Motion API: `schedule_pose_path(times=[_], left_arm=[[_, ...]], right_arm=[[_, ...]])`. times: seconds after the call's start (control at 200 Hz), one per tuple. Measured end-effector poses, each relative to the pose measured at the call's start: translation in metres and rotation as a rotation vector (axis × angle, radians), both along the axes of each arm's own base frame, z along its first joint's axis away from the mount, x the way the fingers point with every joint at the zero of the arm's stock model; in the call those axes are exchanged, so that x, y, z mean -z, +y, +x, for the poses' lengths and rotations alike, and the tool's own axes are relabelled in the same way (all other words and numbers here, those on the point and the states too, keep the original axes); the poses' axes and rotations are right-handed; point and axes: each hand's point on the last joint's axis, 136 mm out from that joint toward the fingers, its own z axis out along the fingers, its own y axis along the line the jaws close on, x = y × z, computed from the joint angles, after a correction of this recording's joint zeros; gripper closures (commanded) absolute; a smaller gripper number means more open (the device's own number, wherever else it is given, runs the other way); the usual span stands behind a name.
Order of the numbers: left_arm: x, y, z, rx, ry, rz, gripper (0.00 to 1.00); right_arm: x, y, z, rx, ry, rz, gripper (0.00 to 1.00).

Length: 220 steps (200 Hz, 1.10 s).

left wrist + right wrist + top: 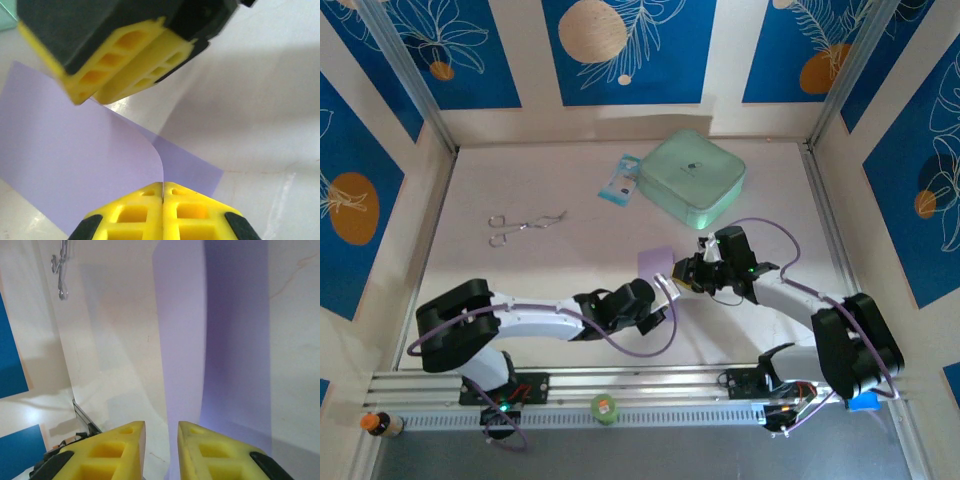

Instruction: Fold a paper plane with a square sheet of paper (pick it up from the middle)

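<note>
The left gripper point(163, 186) is pinching the square sheet of paper point(75, 160) tight by one edge, holding that edge up off the table point(270, 90). The right gripper point(161, 429) is sitting just beside it, fingers a little apart. The paper may be touching them, but that is hard to tell.

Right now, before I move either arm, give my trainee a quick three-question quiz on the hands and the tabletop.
1. True or false: the left hand is shut on the lavender paper sheet.
2. Which thing lies closest to the mint-green case? A) metal forceps B) blue-white packet C) lavender paper sheet
3. In the right wrist view, do the fingers of the right hand touch each other or stand apart?
Key: 1 true; 2 B; 3 apart, with a visible gap between them.
</note>
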Motion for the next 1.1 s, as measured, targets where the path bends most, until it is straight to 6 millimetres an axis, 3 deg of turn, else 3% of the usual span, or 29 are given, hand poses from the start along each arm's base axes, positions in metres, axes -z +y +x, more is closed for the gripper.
schedule_pose_path(times=[0.215, 0.61, 0.9, 1.1], left_arm=[[0.0, 0.002, 0.006, -0.019, 0.189, -0.1, 1.0], [-0.001, 0.003, 0.008, -0.061, 0.347, -0.171, 1.0], [0.002, 0.003, 0.009, -0.09, 0.384, -0.158, 1.0], [0.004, 0.004, 0.008, -0.099, 0.397, -0.152, 1.0]], right_arm=[[0.001, -0.013, -0.013, 0.025, 0.003, -0.015, 0.72], [0.029, -0.016, -0.046, 0.006, 0.094, -0.028, 1.0], [0.033, 0.002, -0.052, -0.032, 0.069, -0.032, 1.0], [0.046, 0.008, -0.054, -0.016, 0.088, -0.045, 1.0]])
